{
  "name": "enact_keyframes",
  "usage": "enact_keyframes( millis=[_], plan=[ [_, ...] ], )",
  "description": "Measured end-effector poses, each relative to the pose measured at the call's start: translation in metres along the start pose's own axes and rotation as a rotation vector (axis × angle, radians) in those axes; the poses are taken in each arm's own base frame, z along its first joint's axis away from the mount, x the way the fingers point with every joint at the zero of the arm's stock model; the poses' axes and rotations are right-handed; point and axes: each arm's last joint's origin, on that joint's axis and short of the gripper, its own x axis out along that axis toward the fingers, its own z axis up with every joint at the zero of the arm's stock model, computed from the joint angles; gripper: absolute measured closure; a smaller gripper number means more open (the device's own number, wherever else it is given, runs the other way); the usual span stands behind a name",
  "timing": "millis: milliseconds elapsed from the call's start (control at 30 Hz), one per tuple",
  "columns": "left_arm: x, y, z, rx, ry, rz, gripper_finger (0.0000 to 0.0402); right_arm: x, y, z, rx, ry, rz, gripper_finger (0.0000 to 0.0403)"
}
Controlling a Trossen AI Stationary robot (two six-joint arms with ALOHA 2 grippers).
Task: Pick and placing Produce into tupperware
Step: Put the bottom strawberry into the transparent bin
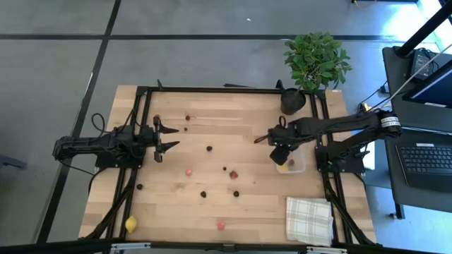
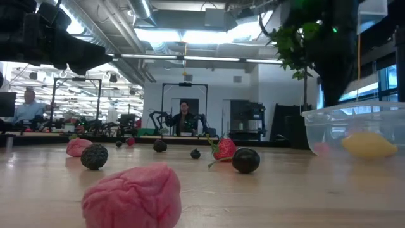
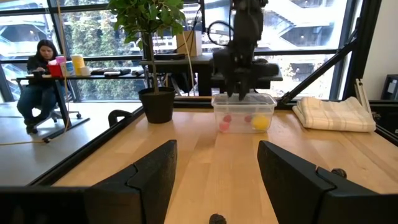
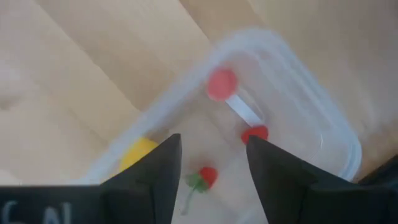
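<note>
The right gripper (image 4: 208,180) hangs directly over the small clear rectangular plastic tub (image 1: 296,165) at the table's right side, its fingers parted and empty, evidently placed to drop fruit inside, where a yellow lemon-like piece (image 4: 138,151) and small red berries (image 4: 221,83) already lie. The left gripper (image 1: 171,137) waits at the far left, fingers wide and empty. Tiny red and dark fruit pieces (image 1: 234,174) lie scattered mid-table; the black plant pot (image 1: 293,101) beyond the tub and the white checked cloth (image 1: 308,219) nearer flank it without blocking it.

A pale wooden counter (image 1: 233,141) framed by black rails carries a folded white checked cloth (image 1: 308,219) at its near right corner. At the far right corner stands a leafy green plant (image 1: 316,59) in a black pot (image 1: 292,101). Off the right edge, a laptop (image 1: 428,159) sits on a dark desk. Beyond the counter, a person (image 3: 41,78) sits at a desk.
</note>
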Motion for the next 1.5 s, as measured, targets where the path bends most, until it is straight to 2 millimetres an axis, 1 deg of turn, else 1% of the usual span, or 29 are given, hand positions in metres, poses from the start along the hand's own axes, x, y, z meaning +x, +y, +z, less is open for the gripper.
enact_keyframes(
  millis=[67, 133, 300, 433, 667, 933, 1033, 1200, 1500],
  plan=[
    [0.000, 0.000, 0.000, 0.000, 0.000, 0.000, 0.0184, -0.009, 0.004, 0.007, 0.000, -0.045, 0.037, 0.0218],
    [0.000, 0.000, 0.000, 0.000, 0.000, 0.000, 0.0184, -0.013, 0.009, 0.012, -0.032, -0.098, 0.079, 0.0218],
    [0.000, 0.000, 0.000, 0.000, 0.000, 0.000, 0.0184, -0.015, 0.028, 0.024, -0.200, -0.301, 0.209, 0.0218],
    [0.000, 0.000, 0.000, 0.000, 0.000, 0.000, 0.0184, -0.014, 0.041, 0.030, -0.279, -0.457, 0.297, 0.0218],
    [0.000, 0.000, 0.000, 0.000, 0.000, 0.000, 0.0184, -0.011, 0.057, 0.030, -0.393, -0.648, 0.392, 0.0218],
    [0.000, 0.000, 0.001, 0.007, -0.014, 0.015, 0.0184, -0.006, 0.070, 0.020, -0.418, -0.734, 0.474, 0.0218],
    [0.000, 0.001, 0.001, 0.007, -0.013, 0.026, 0.0184, -0.005, 0.078, 0.018, -0.451, -0.757, 0.493, 0.0218],
    [0.000, 0.001, 0.001, 0.007, -0.012, 0.038, 0.0184, 0.006, 0.096, 0.019, -0.525, -0.801, 0.509, 0.0218],
    [0.000, 0.001, 0.001, 0.007, -0.009, 0.038, 0.0184, 0.047, 0.120, 0.026, -0.586, -0.798, 0.486, 0.0218]
  ],
)
